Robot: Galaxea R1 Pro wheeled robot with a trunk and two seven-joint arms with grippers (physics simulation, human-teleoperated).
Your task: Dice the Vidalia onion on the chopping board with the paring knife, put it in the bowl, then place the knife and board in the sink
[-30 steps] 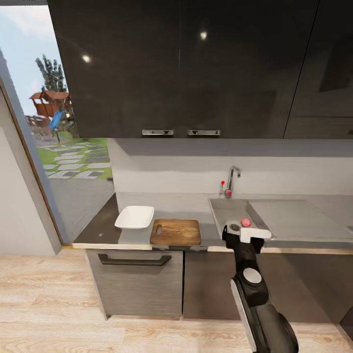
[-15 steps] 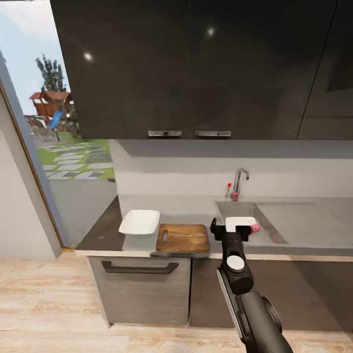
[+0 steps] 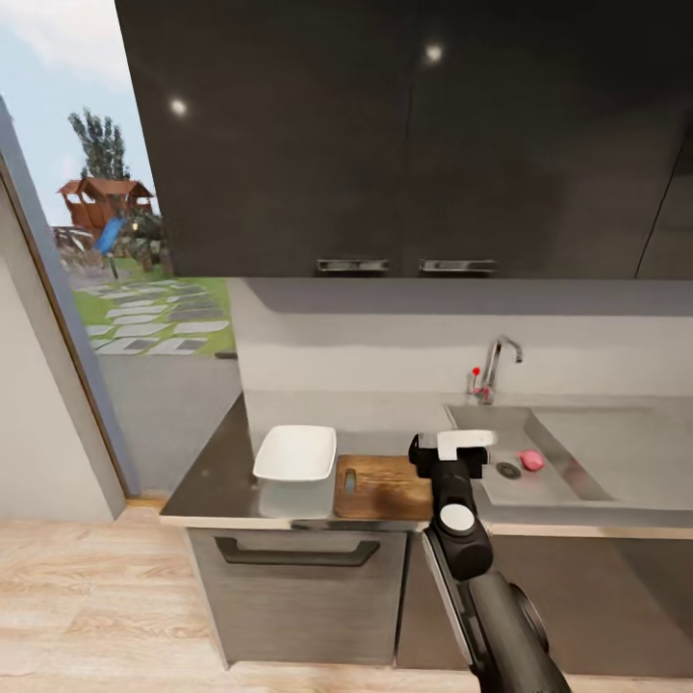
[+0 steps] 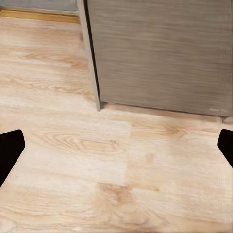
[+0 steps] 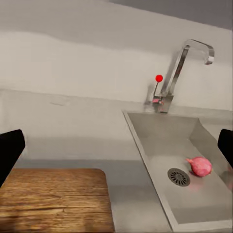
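The pinkish Vidalia onion (image 3: 530, 460) (image 5: 200, 166) lies on the floor of the sink (image 3: 478, 424) (image 5: 160, 131), beside the round drain (image 5: 178, 176). Left of the basin, the brown chopping board (image 3: 380, 488) (image 5: 53, 199) lies on the grey countertop (image 3: 217, 476), with the white square bowl (image 3: 295, 452) to its left. My right gripper (image 3: 460, 445) (image 5: 116, 155) hovers over the board's right end, open and empty, facing the wall and tap. My left gripper (image 4: 116, 150) is open over the wooden floor. The paring knife is out of view.
A chrome tap (image 3: 498, 359) with a red knob (image 5: 158, 78) stands behind the basin. Dark wall cabinets (image 3: 385, 144) hang above the counter. A drawer front with a black handle (image 3: 296, 553) sits below the bowl. A glass door opens to a garden at the left.
The whole view has shifted, so the counter sits further right in the picture. My right gripper, earlier over the sink by the onion, now stands left of the basin at the board's right end.
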